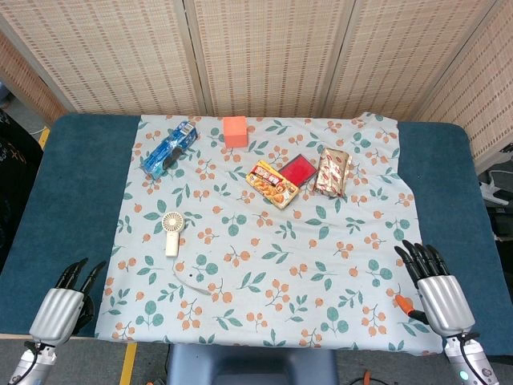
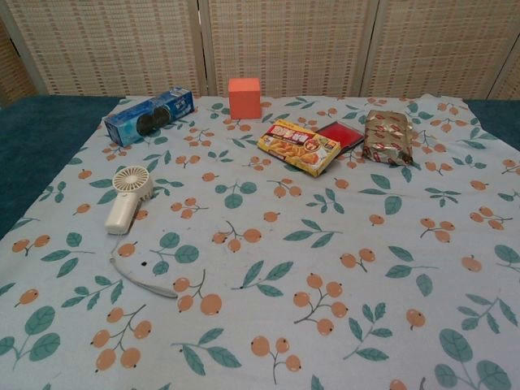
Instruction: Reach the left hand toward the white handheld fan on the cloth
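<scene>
The white handheld fan (image 1: 172,229) lies flat on the floral cloth (image 1: 264,241), left of centre, with its round head toward the back and a white strap (image 1: 191,281) trailing toward the front. In the chest view the fan (image 2: 127,197) sits at the left with its strap (image 2: 138,272) curving forward. My left hand (image 1: 68,297) rests at the table's front left corner, off the cloth, fingers apart and holding nothing, well short of the fan. My right hand (image 1: 433,285) is at the front right edge, fingers spread and empty. Neither hand shows in the chest view.
At the back of the cloth lie a blue cookie pack (image 1: 170,148), an orange cube (image 1: 235,131), a yellow snack box (image 1: 274,184), a red flat case (image 1: 297,168) and a foil snack bag (image 1: 333,172). The cloth covers a dark blue table (image 1: 72,192).
</scene>
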You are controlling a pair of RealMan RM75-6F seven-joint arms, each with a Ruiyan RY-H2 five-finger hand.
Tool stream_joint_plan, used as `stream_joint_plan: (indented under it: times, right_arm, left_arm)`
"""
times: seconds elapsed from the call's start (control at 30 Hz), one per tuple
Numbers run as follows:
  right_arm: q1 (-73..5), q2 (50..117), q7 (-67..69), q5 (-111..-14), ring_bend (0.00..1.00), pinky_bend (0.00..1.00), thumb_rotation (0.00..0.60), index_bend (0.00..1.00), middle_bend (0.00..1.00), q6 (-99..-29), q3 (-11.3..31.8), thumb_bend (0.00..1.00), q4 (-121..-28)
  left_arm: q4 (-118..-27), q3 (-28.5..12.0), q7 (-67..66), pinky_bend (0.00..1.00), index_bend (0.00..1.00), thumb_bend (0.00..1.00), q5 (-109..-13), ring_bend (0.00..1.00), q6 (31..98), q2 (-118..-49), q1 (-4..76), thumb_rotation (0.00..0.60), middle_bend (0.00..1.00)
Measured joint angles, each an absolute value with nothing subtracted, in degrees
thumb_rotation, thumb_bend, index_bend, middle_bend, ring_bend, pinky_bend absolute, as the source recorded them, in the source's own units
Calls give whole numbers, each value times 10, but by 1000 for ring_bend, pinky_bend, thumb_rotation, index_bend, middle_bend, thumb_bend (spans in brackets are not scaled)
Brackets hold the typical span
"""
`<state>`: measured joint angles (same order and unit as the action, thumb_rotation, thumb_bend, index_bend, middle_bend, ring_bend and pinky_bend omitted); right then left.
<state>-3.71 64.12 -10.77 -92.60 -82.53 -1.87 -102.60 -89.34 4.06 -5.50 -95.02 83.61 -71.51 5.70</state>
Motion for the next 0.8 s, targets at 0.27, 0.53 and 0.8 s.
stream_joint_plan:
  times: [0.27, 0.53, 0.8]
  right_arm:
    - [-34, 638, -106, -922, 0, 0, 600, 0, 0, -831, -16, 162, -1025]
    - [-37, 647, -107, -919, 0, 0, 600, 0, 0, -830, -10, 162, -1010]
    - [-42, 658, -113, -900, 0, 0, 600, 0, 0, -816, -6, 162, -992]
  left_arm:
    - [-881, 41, -67, 341, 0, 436, -951, 91, 788, -739, 81, 600, 178]
    - [-806, 2, -54, 896, 0, 866, -919, 763, 710, -813, 142, 600, 905]
    - [-730, -39, -55, 925, 0, 1000, -859, 826, 633, -872, 202, 600, 979]
